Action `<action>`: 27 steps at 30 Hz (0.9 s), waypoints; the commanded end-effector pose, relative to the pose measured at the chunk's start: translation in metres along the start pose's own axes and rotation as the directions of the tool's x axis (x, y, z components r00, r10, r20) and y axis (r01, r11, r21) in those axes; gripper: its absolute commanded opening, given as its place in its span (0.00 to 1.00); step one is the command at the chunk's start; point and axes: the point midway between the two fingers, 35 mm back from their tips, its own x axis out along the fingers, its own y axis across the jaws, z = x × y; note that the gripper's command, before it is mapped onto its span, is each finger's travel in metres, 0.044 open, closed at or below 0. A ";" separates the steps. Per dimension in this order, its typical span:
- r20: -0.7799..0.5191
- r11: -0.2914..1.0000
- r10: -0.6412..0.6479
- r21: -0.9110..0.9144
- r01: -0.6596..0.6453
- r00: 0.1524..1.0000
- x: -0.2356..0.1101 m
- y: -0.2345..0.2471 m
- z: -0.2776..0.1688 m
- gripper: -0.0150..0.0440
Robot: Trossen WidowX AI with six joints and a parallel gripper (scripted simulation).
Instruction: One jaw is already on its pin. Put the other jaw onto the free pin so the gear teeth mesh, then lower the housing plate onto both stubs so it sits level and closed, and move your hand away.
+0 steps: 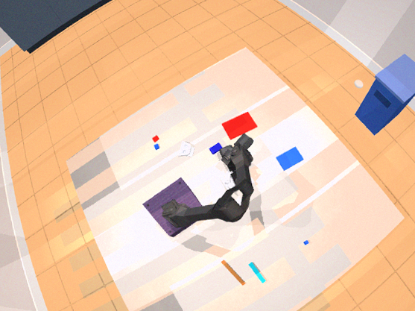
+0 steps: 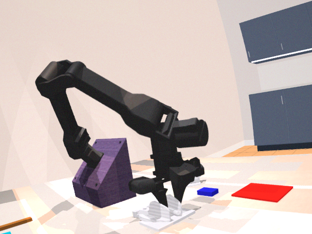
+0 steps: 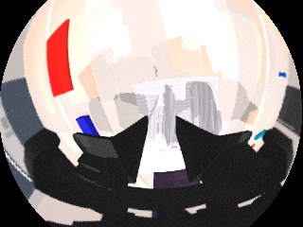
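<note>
My gripper (image 2: 172, 203) (image 3: 161, 119) points down at the white base plate (image 2: 158, 226) and is shut on a white jaw (image 2: 174, 201) (image 3: 168, 113). The held jaw is low over the base plate; whether it sits on its pin is hidden. The other white jaw (image 2: 156, 208) (image 3: 204, 105) stands beside it on the base plate. The pins and the meeting of the gear teeth cannot be made out, white on white. The white housing plate (image 1: 186, 149) lies apart, and shows partly behind the gripper in the exterior view.
A dark blue block (image 1: 215, 148) (image 2: 207, 191) (image 3: 87, 125) and a red plate (image 1: 239, 125) (image 2: 262, 192) (image 3: 60, 59) lie near the gripper. A blue plate (image 1: 289, 158) lies farther off. The arm stands on a purple sloped block (image 1: 182, 191) (image 2: 114, 176). Orange (image 1: 233, 272) and cyan (image 1: 257, 272) bars lie beyond the arm.
</note>
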 end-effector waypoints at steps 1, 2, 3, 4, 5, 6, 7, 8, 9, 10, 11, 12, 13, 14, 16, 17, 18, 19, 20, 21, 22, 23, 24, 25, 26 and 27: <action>0.003 1.000 0.002 0.002 -0.002 1.000 -0.004 0.001 0.001 0.48; 0.003 1.000 0.002 0.002 -0.002 1.000 -0.005 0.001 0.001 0.48; 0.003 1.000 0.002 0.002 -0.002 1.000 -0.005 0.001 0.001 0.48; 0.003 1.000 0.002 0.002 -0.002 1.000 -0.005 0.001 0.001 0.48; 0.003 1.000 0.002 0.002 -0.002 1.000 -0.004 0.001 0.001 0.48; 0.003 1.000 0.002 0.002 -0.002 1.000 -0.004 0.001 0.001 0.48; 0.003 1.000 0.002 0.002 -0.002 1.000 -0.003 0.001 0.001 0.48; 0.003 1.000 0.002 0.002 -0.002 1.000 -0.003 0.001 0.001 0.48; 0.003 1.000 0.002 0.002 -0.002 1.000 -0.003 0.001 0.001 0.48; 0.003 1.000 0.002 0.002 -0.002 1.000 -0.003 0.001 0.001 0.48; 0.003 1.000 0.002 0.002 -0.002 1.000 -0.003 0.001 0.001 0.48; 0.003 1.000 0.002 0.002 -0.002 1.000 -0.003 0.001 0.001 0.48; 0.003 1.000 0.002 0.002 -0.002 1.000 -0.003 0.001 0.001 0.48; 0.003 1.000 0.002 0.002 -0.002 1.000 -0.003 0.001 0.001 0.48; 0.003 1.000 0.002 0.002 -0.002 1.000 -0.001 0.001 0.001 0.48; 0.003 1.000 0.002 0.002 -0.002 1.000 -0.001 0.001 0.001 0.48; 0.003 1.000 0.002 0.002 -0.002 1.000 -0.001 0.001 0.001 0.48; 0.003 1.000 0.002 0.002 -0.002 1.000 -0.001 0.001 0.001 0.48; 0.003 1.000 0.002 0.002 -0.002 1.000 -0.001 0.001 0.001 0.48; 0.003 1.000 0.002 0.002 -0.002 1.000 -0.001 0.001 0.001 0.48; 0.003 1.000 0.002 0.002 -0.002 1.000 -0.001 0.001 0.001 0.48; 0.003 1.000 0.002 0.002 -0.002 1.000 -0.001 0.001 0.001 0.48; 0.003 1.000 0.002 0.002 -0.002 1.000 0.000 0.001 0.001 0.48; 0.003 1.000 0.002 0.002 -0.002 1.000 0.000 0.001 0.001 0.48; 0.003 1.000 0.002 0.002 -0.002 1.000 0.001 0.001 0.001 0.48; 0.003 1.000 0.002 0.002 -0.002 1.000 0.001 0.001 0.001 0.48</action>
